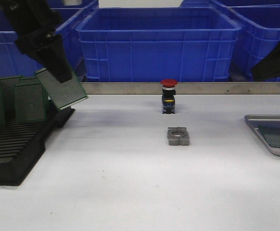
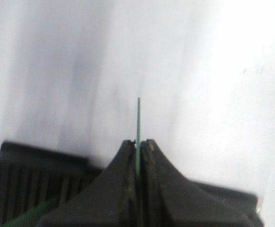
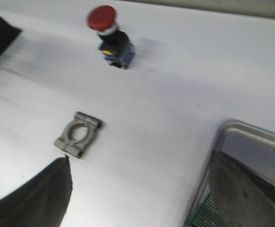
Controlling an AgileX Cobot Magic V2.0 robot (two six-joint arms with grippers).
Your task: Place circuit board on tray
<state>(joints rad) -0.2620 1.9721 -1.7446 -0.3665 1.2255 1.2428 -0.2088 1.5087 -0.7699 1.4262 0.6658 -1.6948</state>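
My left gripper is shut on a green circuit board and holds it tilted in the air above the right end of the black slotted rack. In the left wrist view the board shows edge-on between the closed fingers. The silver-grey tray lies at the right table edge with one green board in it. My right gripper is open, hovering over the tray's near-left rim; only its dark body shows in the front view.
Several more green boards stand in the rack. A red-capped push button and a grey metal clamp sit mid-table; both show in the right wrist view, the button beyond the clamp. Blue bins line the back.
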